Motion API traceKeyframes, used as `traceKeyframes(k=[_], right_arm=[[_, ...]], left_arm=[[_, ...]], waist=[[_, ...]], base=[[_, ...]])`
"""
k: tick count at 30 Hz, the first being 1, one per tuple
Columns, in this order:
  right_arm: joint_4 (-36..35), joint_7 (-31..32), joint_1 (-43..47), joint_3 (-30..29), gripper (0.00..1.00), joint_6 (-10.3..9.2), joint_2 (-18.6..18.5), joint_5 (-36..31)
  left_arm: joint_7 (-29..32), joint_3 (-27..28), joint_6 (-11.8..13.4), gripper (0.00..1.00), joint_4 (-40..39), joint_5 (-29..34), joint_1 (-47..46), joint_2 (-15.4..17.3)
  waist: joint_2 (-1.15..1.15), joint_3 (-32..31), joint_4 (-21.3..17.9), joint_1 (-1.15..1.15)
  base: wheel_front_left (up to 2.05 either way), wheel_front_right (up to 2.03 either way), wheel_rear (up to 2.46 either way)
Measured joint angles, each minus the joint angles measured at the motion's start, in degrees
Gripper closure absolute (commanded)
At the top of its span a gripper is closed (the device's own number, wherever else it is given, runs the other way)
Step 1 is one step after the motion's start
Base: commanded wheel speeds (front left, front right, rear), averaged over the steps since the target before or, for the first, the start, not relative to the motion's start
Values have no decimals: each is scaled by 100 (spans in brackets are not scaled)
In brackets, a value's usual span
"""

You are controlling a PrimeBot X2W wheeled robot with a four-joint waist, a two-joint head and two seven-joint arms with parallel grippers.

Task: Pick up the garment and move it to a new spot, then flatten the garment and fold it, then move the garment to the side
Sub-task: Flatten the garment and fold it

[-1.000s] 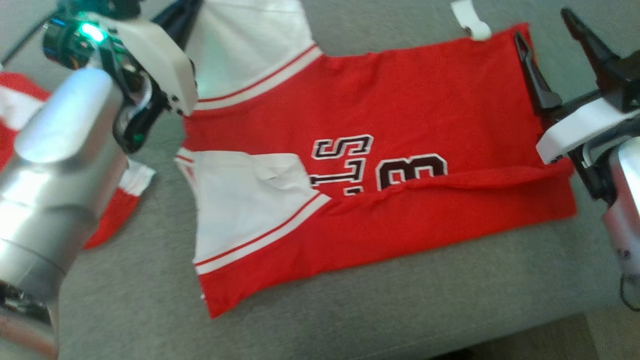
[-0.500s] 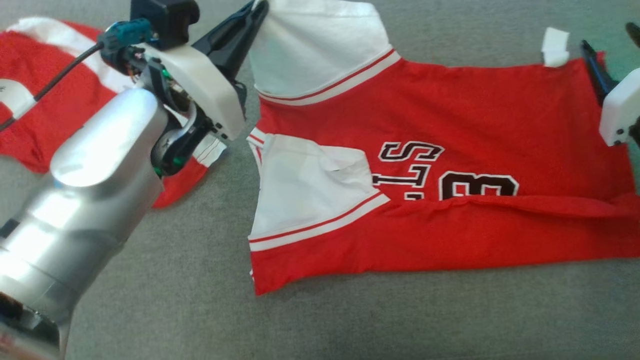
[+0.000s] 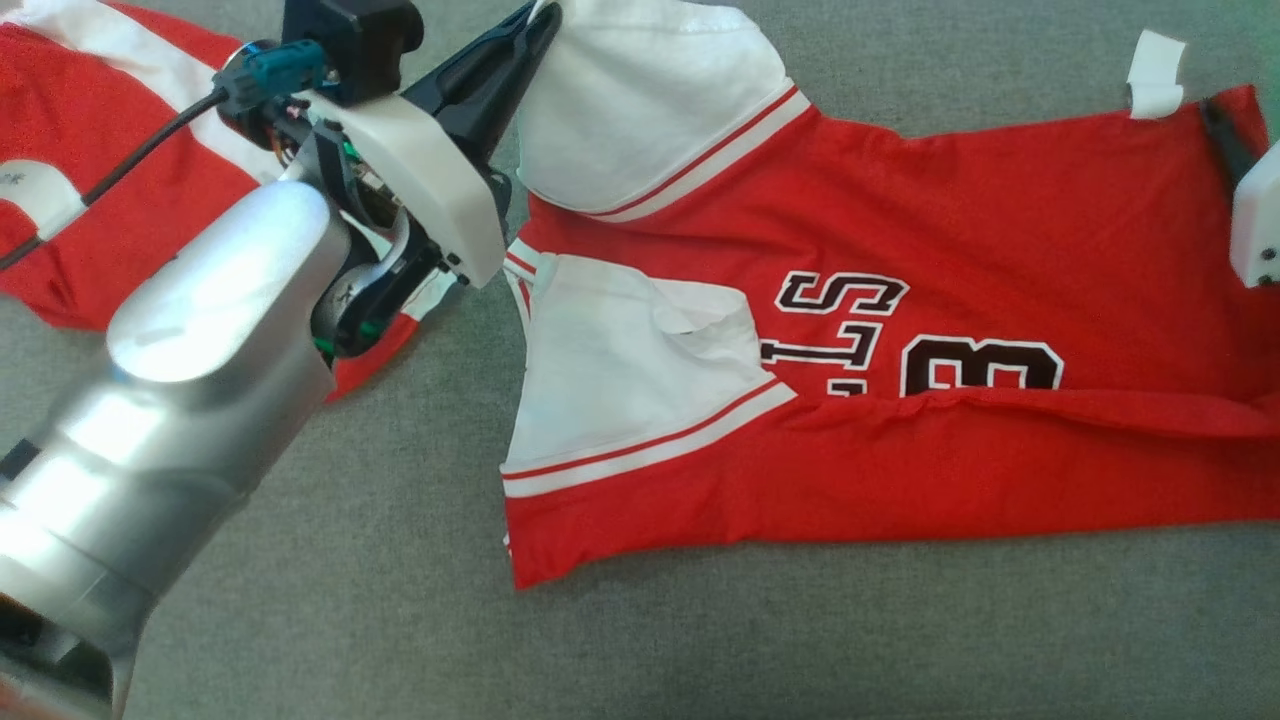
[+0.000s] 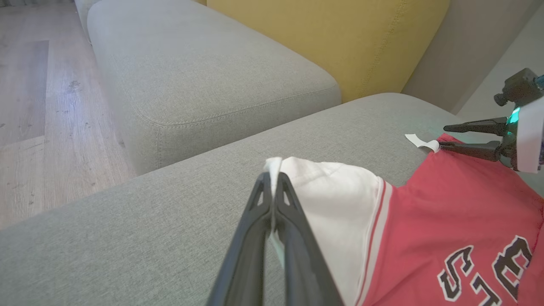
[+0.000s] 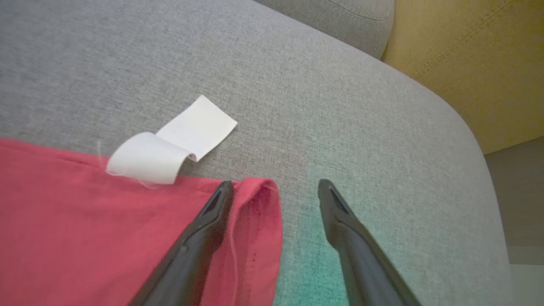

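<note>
The red garment (image 3: 900,230) lies spread on the grey cushion (image 3: 300,600), its long axis running across the cushion from the white sleeves at the robot's left to the hem at its right. The near long edge looks already turned over onto the lettering.

The left gripper (image 4: 272,178) is closed tight on the tip of the far sleeve (image 3: 650,110), which it holds a little off the cushion. The right gripper (image 5: 275,189) stands wide open with nothing in it. One finger rests over the red fabric and the other over bare cushion, so the far hem corner sits between them, just beside the white label (image 5: 170,148).

Each arm has its own end of the far edge, and the right one probably needs only to close. A second red-and-white garment (image 3: 100,120) lies near the cushion's left side, well apart from the hem.
</note>
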Motion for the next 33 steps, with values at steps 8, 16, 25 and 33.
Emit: traceKeyframes(k=[8,16,25,33], right_arm=[[237,-10,-270,168,100,0,73,134],[288,-203,-576,35,100,0,269,561],[222,-836,-724,18,100,0,281,703],[223,-1385,-744,-55,100,0,286,850]], left_arm=[[5,4,149,100,124,132,-48,80],[-170,71,243,100,697,281,-376,112],[-544,126,237,100,1133,388,-514,57],[-1243,146,248,100,1589,676,-868,-130]], waist=[[0,100,-53,1],[0,32,-266,1],[0,-36,-438,0],[0,-154,-446,0]], base=[[0,0,0],[0,0,0],[0,0,0],[0,0,0]])
